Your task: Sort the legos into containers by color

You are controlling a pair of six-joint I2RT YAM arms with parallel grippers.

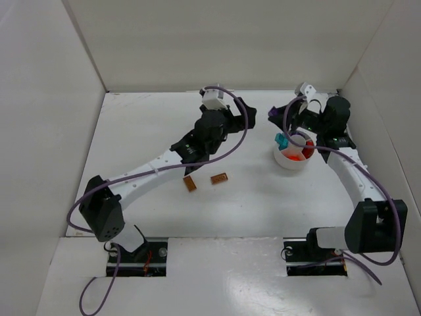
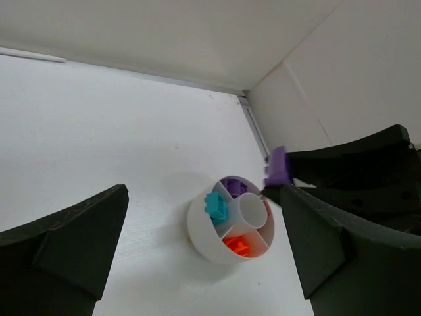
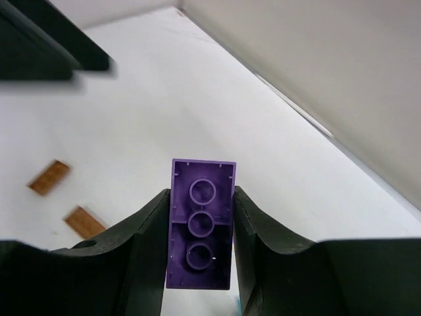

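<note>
One purple brick (image 3: 201, 227), pinched in right tool (image 3: 201, 193)

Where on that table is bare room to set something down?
Bare table lies between the brown bricks and the right arm, and in the far-left corner beyond the left arm. Crowded around the bowl, where the right gripper holds a purple brick.

The white worktop (image 1: 250, 210) carries a brown brick (image 1: 190, 184) lying flat near its middle and a second brown brick (image 1: 219, 178) just to the right, close but not touching. A round white bowl (image 1: 289, 164) stands further right, well apart from both.
</note>
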